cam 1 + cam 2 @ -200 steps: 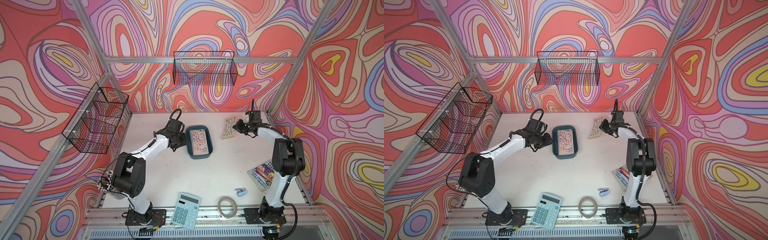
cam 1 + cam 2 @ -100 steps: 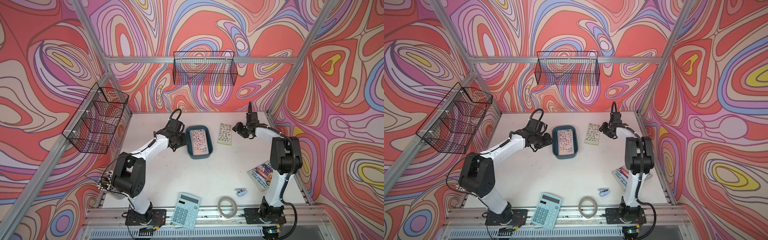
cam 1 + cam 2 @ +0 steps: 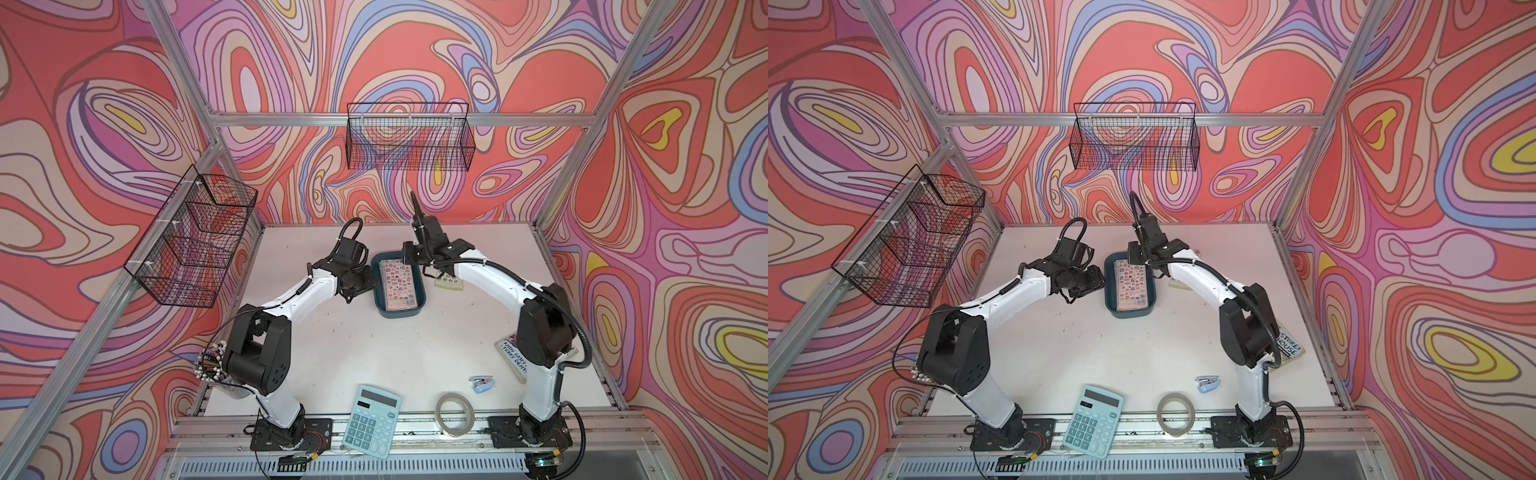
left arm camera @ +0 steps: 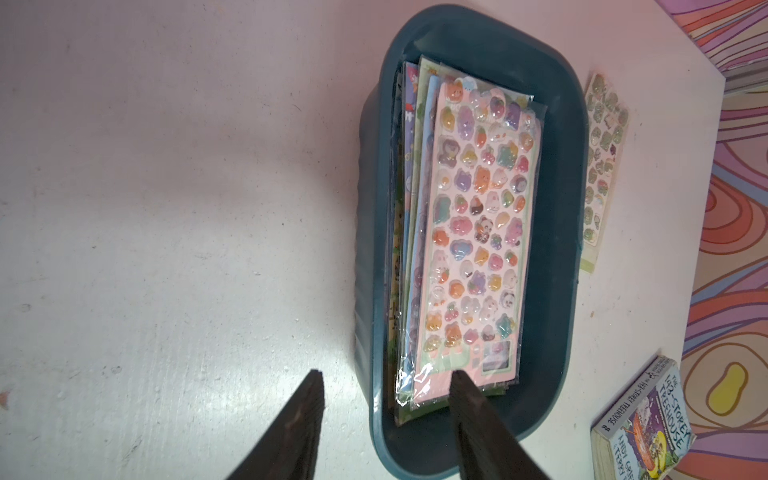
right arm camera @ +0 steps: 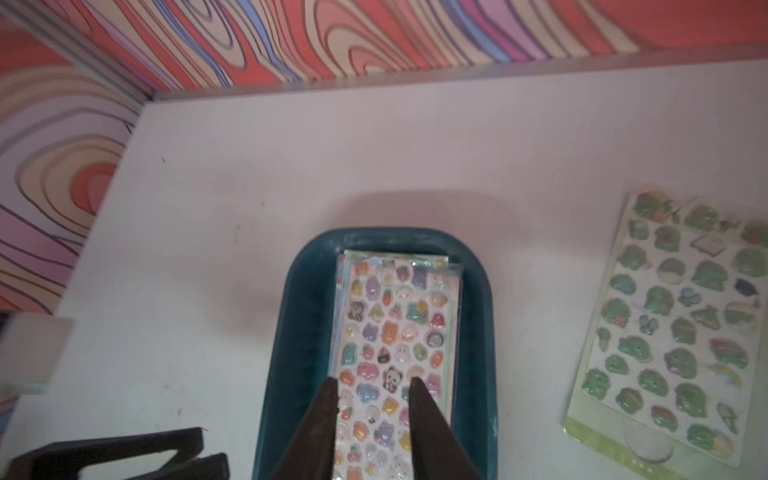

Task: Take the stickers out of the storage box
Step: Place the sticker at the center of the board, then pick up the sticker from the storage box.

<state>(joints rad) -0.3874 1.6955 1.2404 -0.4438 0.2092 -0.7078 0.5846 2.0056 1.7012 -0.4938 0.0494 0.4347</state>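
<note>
The storage box (image 3: 399, 313) is a shallow teal tray at the middle back of the table. It holds a stack of stickers (image 4: 478, 232), topped by a pink sheet. One green sticker sheet (image 5: 681, 332) lies flat on the table just right of the box, partly under my right arm in both top views. My left gripper (image 4: 384, 374) stands open astride the box's left wall, one finger outside and the other over the stack's corner. My right gripper (image 5: 372, 380) hangs over the stack (image 5: 395, 328) with its jaws apart and nothing between them.
A blue calculator (image 3: 371, 419), a tape roll (image 3: 454, 413) and a small stapler (image 3: 482, 382) lie along the front edge. A paperback book (image 3: 513, 359) sits front right, partly behind the right arm. Black wire baskets hang on the back wall (image 3: 409, 137) and the left wall (image 3: 195, 241).
My right gripper opened, while the green sheet lay flat beside the box. It then swung left over the box. The left arm stayed put.
</note>
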